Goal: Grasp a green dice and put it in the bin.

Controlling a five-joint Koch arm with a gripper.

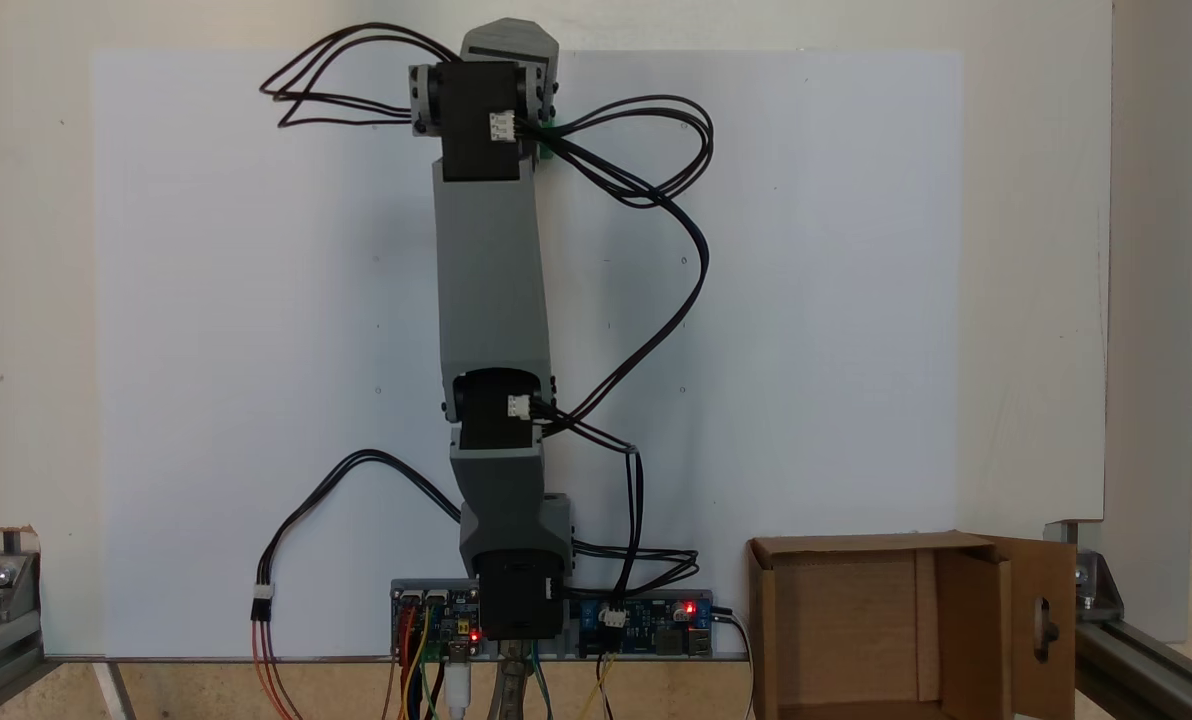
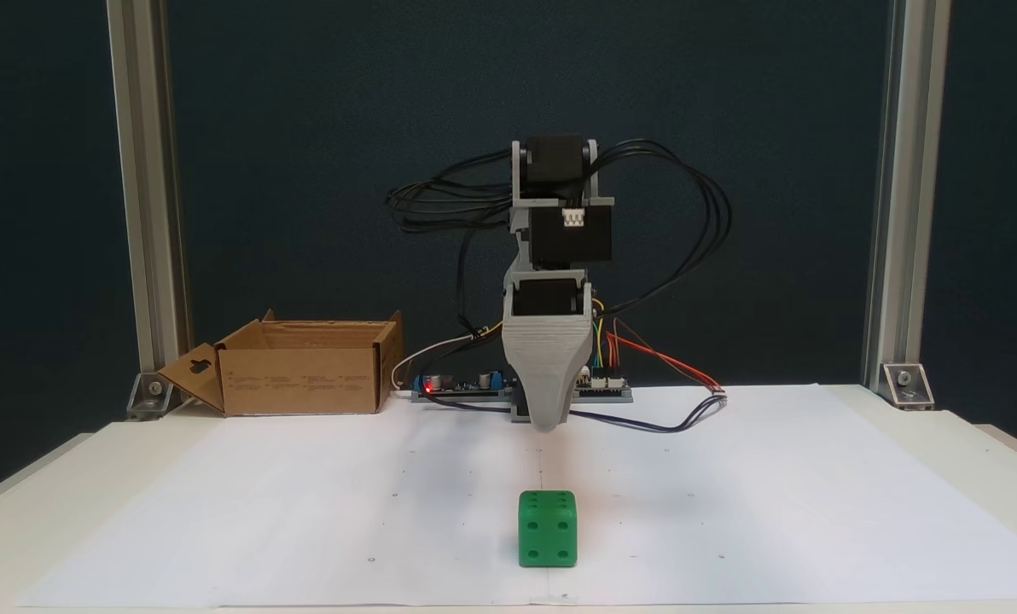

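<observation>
the small bright green plastic dice [image 2: 548,528] sits on the white paper sheet [image 2: 304,512] near the tabletop's front edge, apart from everything. the grey end effector [image 2: 546,423] hangs tip-down almost straight above it, touching nothing; whether its jaws are parted cannot be told. the brown corrugated cardboard bin [image 2: 302,368] stands open at the tabletop's back left corner.

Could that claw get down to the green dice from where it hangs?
Probably yes: the claw hangs almost straight above the green dice, with nothing between them. The bin stands well aside.
</observation>
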